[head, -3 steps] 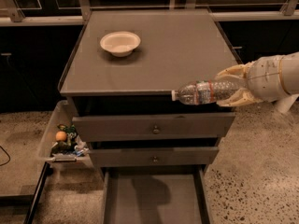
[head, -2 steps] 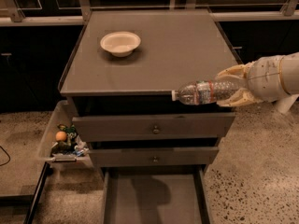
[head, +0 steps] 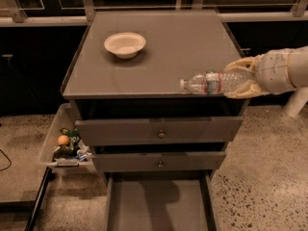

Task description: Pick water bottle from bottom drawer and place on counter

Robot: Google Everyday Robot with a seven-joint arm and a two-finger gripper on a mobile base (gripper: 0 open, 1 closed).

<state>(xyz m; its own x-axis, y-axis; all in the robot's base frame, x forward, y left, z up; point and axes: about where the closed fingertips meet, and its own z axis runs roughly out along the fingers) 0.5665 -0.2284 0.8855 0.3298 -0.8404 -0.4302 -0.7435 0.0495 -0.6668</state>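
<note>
The water bottle (head: pixel 214 82) is clear and ribbed with a white cap and a red-and-blue label band. It lies sideways, cap pointing left, over the front right part of the counter (head: pixel 163 47). My gripper (head: pixel 243 79) comes in from the right and is shut on the bottle's base, its tan fingers (head: pixel 240 93) above and below it. I cannot tell whether the bottle touches the counter. The bottom drawer (head: pixel 156 203) is pulled out at the bottom of the view, and its bare floor shows nothing on it.
A cream bowl (head: pixel 125 44) sits on the counter's back left. Two upper drawers with round knobs (head: pixel 160 134) are slightly open. A clear bin (head: pixel 65 143) with small items hangs at the cabinet's left. Speckled floor lies on both sides.
The gripper has moved the bottle slightly back, from in front of the counter's front edge to over its front right part.
</note>
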